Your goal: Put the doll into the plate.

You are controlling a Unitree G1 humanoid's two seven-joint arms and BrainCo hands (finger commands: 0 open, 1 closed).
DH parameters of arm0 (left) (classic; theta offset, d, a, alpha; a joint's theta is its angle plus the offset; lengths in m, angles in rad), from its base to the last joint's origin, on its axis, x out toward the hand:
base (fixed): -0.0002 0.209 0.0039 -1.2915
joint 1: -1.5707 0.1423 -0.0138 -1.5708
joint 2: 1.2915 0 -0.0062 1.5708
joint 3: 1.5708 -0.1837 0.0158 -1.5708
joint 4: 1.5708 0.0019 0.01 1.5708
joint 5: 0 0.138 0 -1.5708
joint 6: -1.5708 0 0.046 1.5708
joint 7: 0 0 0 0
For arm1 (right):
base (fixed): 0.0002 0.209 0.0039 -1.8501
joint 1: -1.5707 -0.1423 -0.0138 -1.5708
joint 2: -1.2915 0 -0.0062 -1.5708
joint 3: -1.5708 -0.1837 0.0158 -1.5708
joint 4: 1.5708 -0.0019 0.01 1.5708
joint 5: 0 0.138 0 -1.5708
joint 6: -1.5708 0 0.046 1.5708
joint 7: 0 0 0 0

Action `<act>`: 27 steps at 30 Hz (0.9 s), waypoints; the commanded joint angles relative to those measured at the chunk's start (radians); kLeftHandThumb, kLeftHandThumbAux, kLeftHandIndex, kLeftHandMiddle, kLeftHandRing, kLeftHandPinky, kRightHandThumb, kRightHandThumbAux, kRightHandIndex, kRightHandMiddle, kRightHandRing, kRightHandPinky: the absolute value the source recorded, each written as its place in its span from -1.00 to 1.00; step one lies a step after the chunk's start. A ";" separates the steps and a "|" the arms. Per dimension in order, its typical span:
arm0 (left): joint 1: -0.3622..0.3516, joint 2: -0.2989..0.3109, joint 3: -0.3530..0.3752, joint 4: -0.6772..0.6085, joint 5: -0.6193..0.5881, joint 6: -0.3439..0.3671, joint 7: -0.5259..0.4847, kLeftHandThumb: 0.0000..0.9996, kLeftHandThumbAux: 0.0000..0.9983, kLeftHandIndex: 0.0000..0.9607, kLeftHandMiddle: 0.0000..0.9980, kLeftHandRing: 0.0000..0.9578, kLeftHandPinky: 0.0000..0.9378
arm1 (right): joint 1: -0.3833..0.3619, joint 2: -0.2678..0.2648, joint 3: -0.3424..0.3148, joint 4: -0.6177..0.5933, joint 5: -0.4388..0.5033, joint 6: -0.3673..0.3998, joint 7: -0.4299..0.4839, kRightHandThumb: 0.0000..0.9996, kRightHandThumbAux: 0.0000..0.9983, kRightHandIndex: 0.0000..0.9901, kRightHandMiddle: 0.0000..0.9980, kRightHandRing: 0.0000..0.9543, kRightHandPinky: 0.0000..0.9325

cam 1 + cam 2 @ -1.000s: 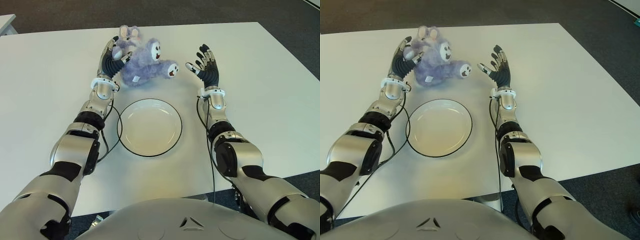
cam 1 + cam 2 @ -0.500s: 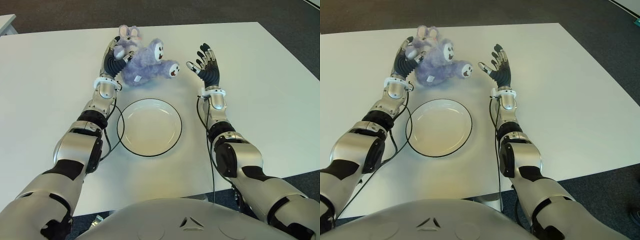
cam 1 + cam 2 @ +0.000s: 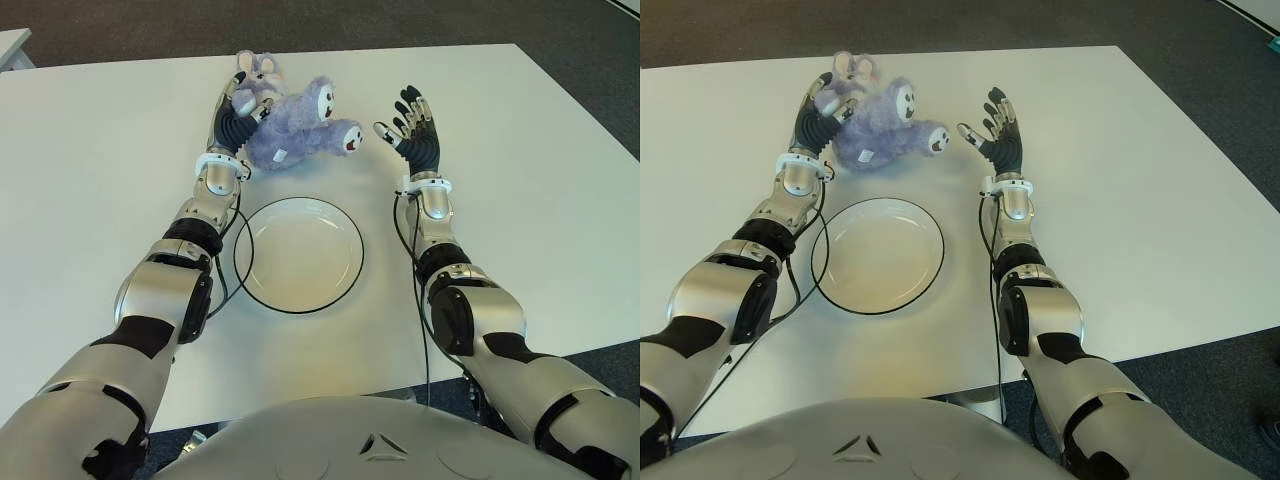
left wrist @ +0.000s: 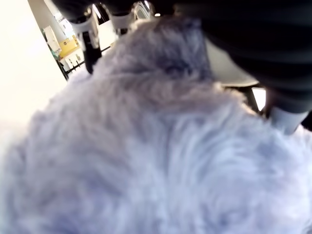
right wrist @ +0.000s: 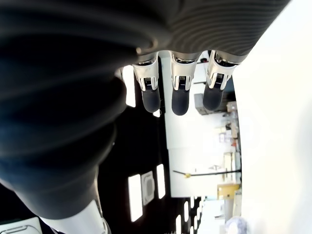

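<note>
A purple plush doll [image 3: 295,125] with a white face lies on the white table [image 3: 90,190] beyond a white plate [image 3: 300,255] with a dark rim. My left hand [image 3: 238,108] is at the doll's left side, fingers behind it and thumb in front of its chest, not yet gripping it. The left wrist view is filled with the doll's fur [image 4: 161,161]. My right hand [image 3: 408,125] stands upright to the right of the doll's foot, fingers [image 5: 179,100] spread, a small gap from it and holding nothing. The plate holds nothing.
Dark carpet [image 3: 560,40] borders the table at the far and right edges. A thin black cable [image 3: 222,290] runs along my left forearm beside the plate's left rim.
My left hand has shifted right with the doll, bringing the doll's foot closer to my right hand. The right hand and the plate have stayed put.
</note>
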 commanded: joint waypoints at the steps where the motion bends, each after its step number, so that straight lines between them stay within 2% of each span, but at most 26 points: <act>1: -0.004 -0.018 0.012 0.023 -0.017 0.007 -0.001 -0.39 -0.08 -0.97 -0.92 -0.83 -0.67 | 0.079 0.021 -0.010 0.034 0.023 -0.008 -0.002 -0.66 0.69 -0.85 -0.84 -0.85 -0.83; 11: -0.016 -0.032 0.018 0.035 -0.017 0.007 0.030 -0.34 -0.07 -0.90 -0.87 -0.80 -0.64 | 0.081 0.024 -0.012 0.028 0.028 -0.009 0.006 -0.64 0.70 -0.85 -0.84 -0.85 -0.83; 19: -0.031 -0.046 0.029 0.050 -0.021 -0.005 0.083 -0.14 -0.02 -0.72 -0.69 -0.62 -0.44 | 0.084 0.023 -0.011 0.023 0.029 -0.009 0.011 -0.65 0.69 -0.85 -0.84 -0.86 -0.85; 27: -0.047 -0.054 0.032 0.070 -0.014 -0.028 0.138 0.16 -0.03 -0.51 -0.46 -0.40 -0.26 | 0.085 0.025 -0.012 0.017 0.031 -0.010 0.012 -0.62 0.69 -0.84 -0.84 -0.86 -0.84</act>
